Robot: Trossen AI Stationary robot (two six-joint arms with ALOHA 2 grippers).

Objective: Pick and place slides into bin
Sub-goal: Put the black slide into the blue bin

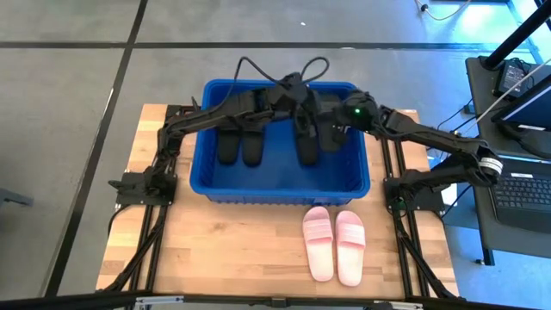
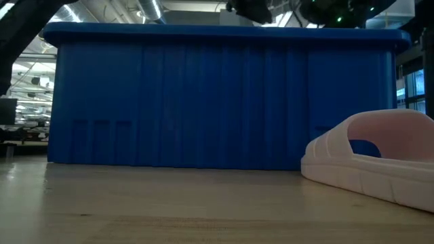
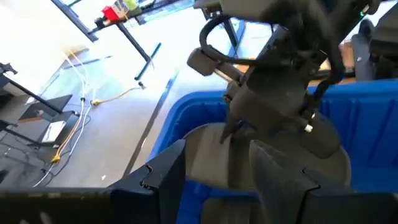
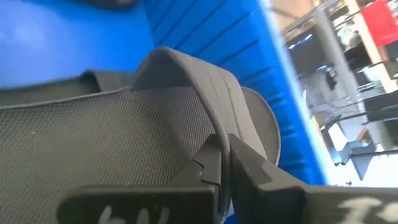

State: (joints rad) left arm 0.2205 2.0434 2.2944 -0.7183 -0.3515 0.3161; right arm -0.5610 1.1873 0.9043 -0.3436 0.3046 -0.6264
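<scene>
Two pale pink slides [image 1: 334, 244] lie side by side on the bare wooden table [image 1: 232, 250] near its front edge, just in front of the blue bin [image 1: 284, 187], with open tabletop to their left. Inside the bin two black slides [image 1: 241, 145] lie at the left, the leftmost close to the bin's left wall, and another black slide [image 1: 307, 143] lies toward the right. Over the bin's far right the right gripper [image 4: 225, 163] is pinched tight on the strap of a black sandal [image 4: 124, 130] close to the wall, while the left gripper [image 3: 217, 171] hangs spread wide just beside it, holding nothing.
</scene>
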